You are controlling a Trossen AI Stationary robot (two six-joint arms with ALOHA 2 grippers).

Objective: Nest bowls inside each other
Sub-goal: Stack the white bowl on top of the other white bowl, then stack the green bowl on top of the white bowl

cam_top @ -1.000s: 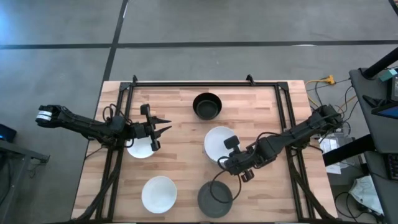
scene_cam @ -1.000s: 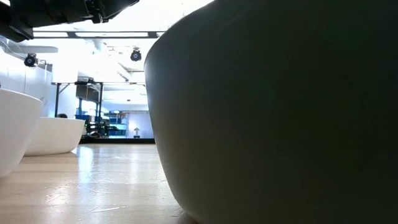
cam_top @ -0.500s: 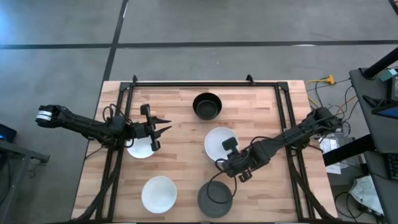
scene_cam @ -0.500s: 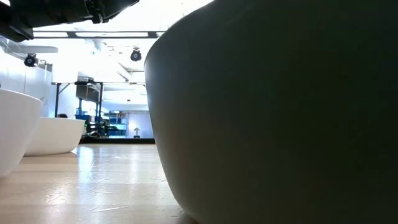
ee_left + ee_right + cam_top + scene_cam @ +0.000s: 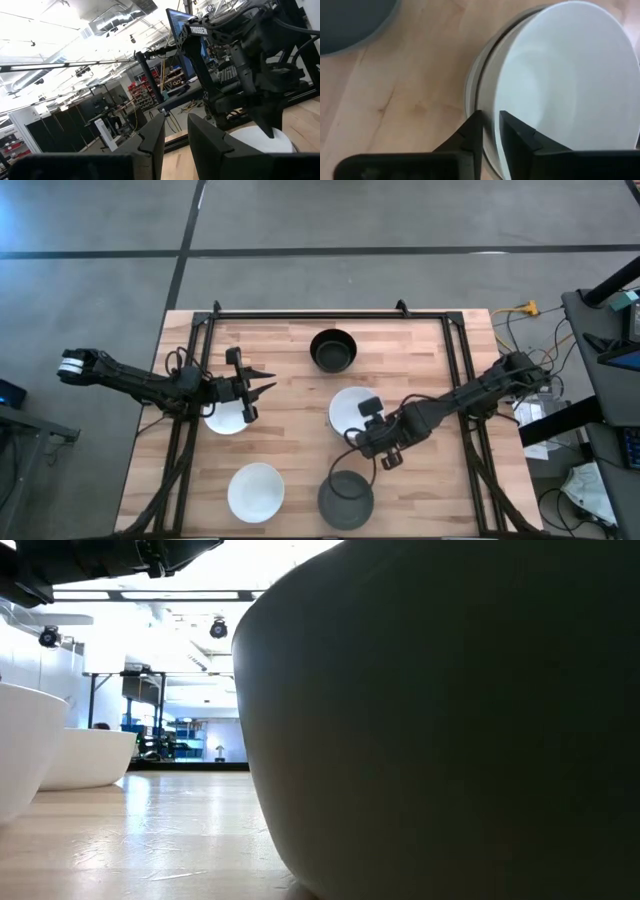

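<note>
In the high view, a stack of white bowls (image 5: 348,406) sits mid-table. A glossy black bowl (image 5: 333,350) stands toward the far edge and a dark grey bowl (image 5: 345,500) at the near edge. One white bowl (image 5: 255,492) is near-left and another (image 5: 225,420) is at the left. My right gripper (image 5: 356,437) is at the stack's near-right rim, opening over the top white bowl (image 5: 560,75). My left gripper (image 5: 264,384) hovers open beside the left white bowl and touches nothing. In the low view the dark grey bowl (image 5: 450,720) fills most of the picture. My right gripper straddles the top white bowl's rim (image 5: 489,117) on the stack's near-right side. One finger (image 5: 516,136) is inside the bowl and the other (image 5: 472,134) is outside, over the lower bowl's rim. The fingers slant down from the table's right. The bowl sits in the stack.
A black rail frame (image 5: 330,313) runs along the table's far edge and down both sides. Bare wood (image 5: 290,435) lies between the bowls. A cable loop (image 5: 350,480) hangs from the right arm over the dark grey bowl. Two white bowls (image 5: 60,755) show at the low view's left.
My right gripper has come down a little, closer over the white stack. No bowl has visibly moved, and the left arm has kept still.
</note>
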